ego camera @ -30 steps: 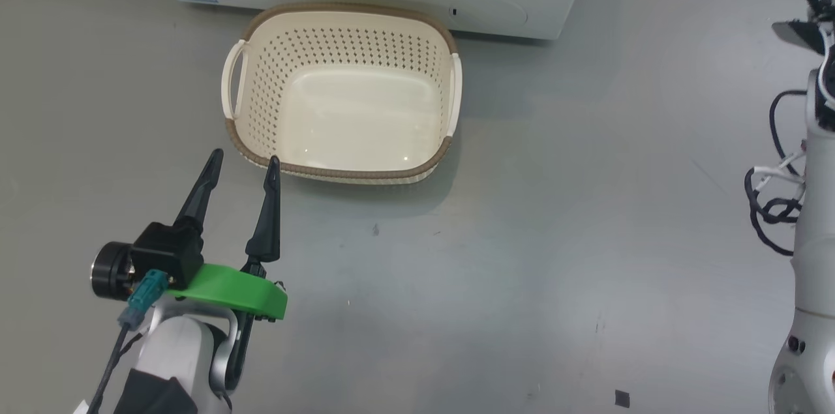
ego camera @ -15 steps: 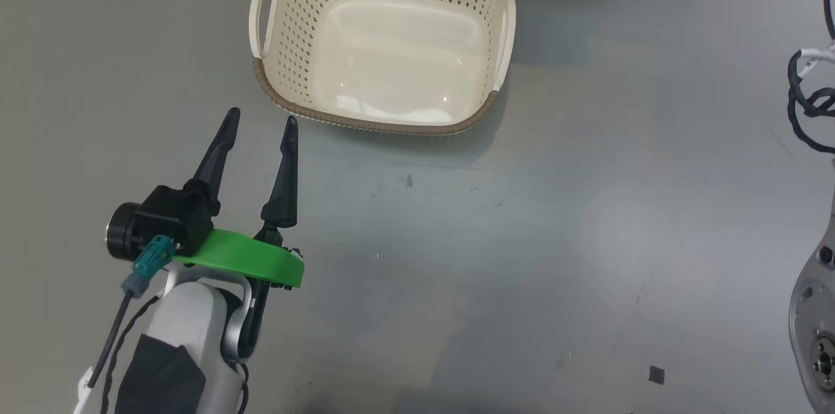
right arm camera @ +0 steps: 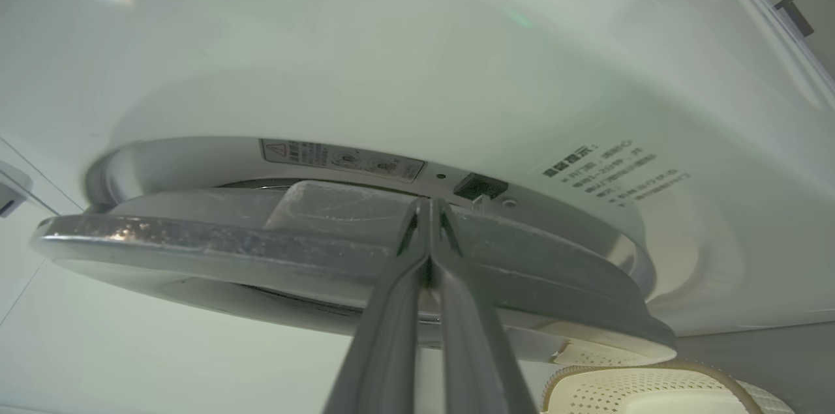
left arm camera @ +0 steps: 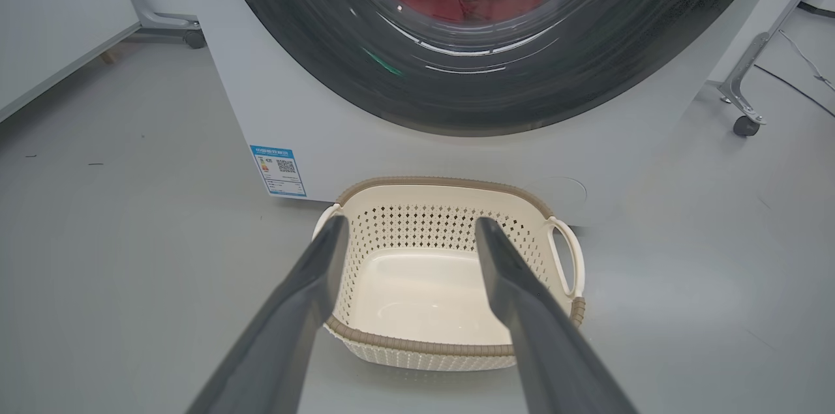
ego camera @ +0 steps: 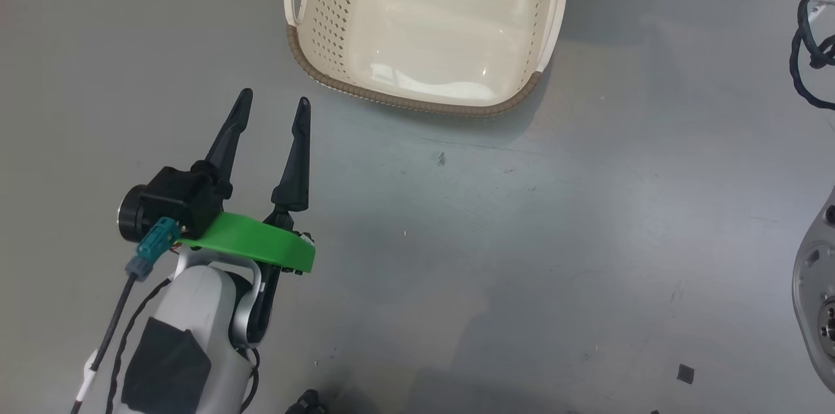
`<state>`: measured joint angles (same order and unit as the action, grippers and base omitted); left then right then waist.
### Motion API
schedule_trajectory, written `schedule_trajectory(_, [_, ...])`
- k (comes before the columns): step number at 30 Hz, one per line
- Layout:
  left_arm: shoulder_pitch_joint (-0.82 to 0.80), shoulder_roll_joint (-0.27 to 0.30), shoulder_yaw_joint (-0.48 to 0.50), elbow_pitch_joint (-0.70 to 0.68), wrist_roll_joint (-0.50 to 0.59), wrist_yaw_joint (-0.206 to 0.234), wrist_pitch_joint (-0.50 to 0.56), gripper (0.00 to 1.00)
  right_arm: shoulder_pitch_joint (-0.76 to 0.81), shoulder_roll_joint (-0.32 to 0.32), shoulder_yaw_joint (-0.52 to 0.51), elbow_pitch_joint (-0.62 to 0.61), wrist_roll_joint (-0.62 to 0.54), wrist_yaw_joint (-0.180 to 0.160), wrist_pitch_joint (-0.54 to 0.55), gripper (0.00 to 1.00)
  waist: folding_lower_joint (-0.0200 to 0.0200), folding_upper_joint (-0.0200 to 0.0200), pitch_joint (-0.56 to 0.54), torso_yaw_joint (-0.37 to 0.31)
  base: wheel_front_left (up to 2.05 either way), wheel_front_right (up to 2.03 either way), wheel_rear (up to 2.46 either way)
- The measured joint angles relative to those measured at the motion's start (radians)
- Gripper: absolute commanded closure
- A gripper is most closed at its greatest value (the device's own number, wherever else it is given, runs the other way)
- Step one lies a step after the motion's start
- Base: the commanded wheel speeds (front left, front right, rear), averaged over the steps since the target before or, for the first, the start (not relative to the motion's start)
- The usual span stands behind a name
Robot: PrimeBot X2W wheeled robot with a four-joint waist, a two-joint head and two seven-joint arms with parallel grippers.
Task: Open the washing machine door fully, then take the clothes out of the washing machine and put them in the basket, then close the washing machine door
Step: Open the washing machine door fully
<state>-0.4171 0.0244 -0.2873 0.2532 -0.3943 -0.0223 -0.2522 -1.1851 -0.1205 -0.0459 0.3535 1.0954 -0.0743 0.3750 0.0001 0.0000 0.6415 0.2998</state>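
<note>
The white washing machine stands on the grey floor, with a blue label at one lower corner of its front. In the left wrist view its door, a wide glossy black rim around bulging glass, covers most of that front. The red clothes lie behind the glass, inside the drum. The right wrist view shows the door edge-on, a silvery grey band in front of the recessed ring that carries a warning sticker and a small black latch slot. Whether the door is latched or just ajar cannot be told. The basket sits on the floor just in front of the machine, below the door, with its long side facing the robot and its glossy cream bottom in plain sight. The left gripper hangs over the floor on the robot's left of the basket, near its closest corner, with its two dark fingers spread wide and nothing between them. The fingertips point toward the brown rim but stay apart from it, and in the left wrist view the basket shows between them. The right gripper has its fingers pressed together on nothing. Its tips are at the door's edge just beside the latch slot, and whether they touch it is unclear.
</note>
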Motion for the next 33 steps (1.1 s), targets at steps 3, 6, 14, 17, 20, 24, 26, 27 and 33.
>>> schedule_trajectory(3, [-0.003, 0.000, -0.009, 0.003, 0.000, 0.003, 0.000, 0.00, -0.018, 0.002, 0.000, 0.025, 0.015, 0.000, 0.017, 1.00, 0.0000, 0.0000, 0.002, 0.006, 0.00, 0.00, 0.00])
schedule_trajectory(6, [-0.004, -0.001, -0.017, 0.007, 0.000, 0.005, 0.000, 0.00, -0.037, 0.001, -0.009, 0.044, 0.033, -0.001, 0.027, 1.00, 0.0000, 0.0000, 0.003, 0.012, 0.00, 0.00, 0.00])
schedule_trajectory(14, [-0.004, -0.001, -0.053, 0.009, -0.008, 0.008, 0.000, 0.00, -0.079, -0.001, -0.057, 0.099, 0.095, -0.026, 0.073, 1.00, 0.0000, 0.0000, 0.003, 0.027, 0.00, 0.00, 0.00])
schedule_trajectory(17, [-0.004, -0.002, -0.066, 0.010, -0.010, 0.009, 0.000, 0.00, -0.101, 0.001, -0.083, 0.119, 0.142, -0.032, 0.102, 1.00, 0.0000, 0.0000, 0.003, 0.034, 0.00, 0.00, 0.00])
schedule_trajectory(20, [-0.004, -0.002, -0.072, 0.010, -0.011, 0.010, 0.000, 0.00, -0.121, 0.001, -0.109, 0.137, 0.187, -0.042, 0.134, 1.00, 0.0000, 0.0000, 0.003, 0.038, 0.00, 0.00, 0.00])
schedule_trajectory(24, [-0.004, -0.002, -0.079, 0.012, -0.011, 0.017, 0.000, 0.00, -0.149, 0.007, -0.147, 0.164, 0.242, -0.044, 0.163, 1.00, 0.0000, 0.0000, 0.002, 0.042, 0.00, 0.00, 0.00])
schedule_trajectory(26, [-0.004, -0.002, -0.084, 0.013, -0.015, 0.017, 0.000, 0.00, -0.160, 0.004, -0.151, 0.181, 0.259, -0.044, 0.188, 1.00, 0.0000, 0.0000, 0.001, 0.042, 0.00, 0.00, 0.00])
schedule_trajectory(27, [-0.004, -0.002, -0.086, 0.013, -0.016, 0.018, 0.000, 0.00, -0.162, 0.000, -0.148, 0.188, 0.258, -0.044, 0.193, 1.00, 0.0000, 0.0000, 0.001, 0.043, 0.00, 0.00, 0.00])
schedule_trajectory(33, [-0.004, -0.002, -0.094, 0.013, -0.016, 0.019, 0.000, 0.00, -0.184, -0.006, -0.158, 0.239, 0.253, -0.051, 0.206, 1.00, 0.0000, 0.0000, 0.000, 0.043, 0.00, 0.00, 0.00])
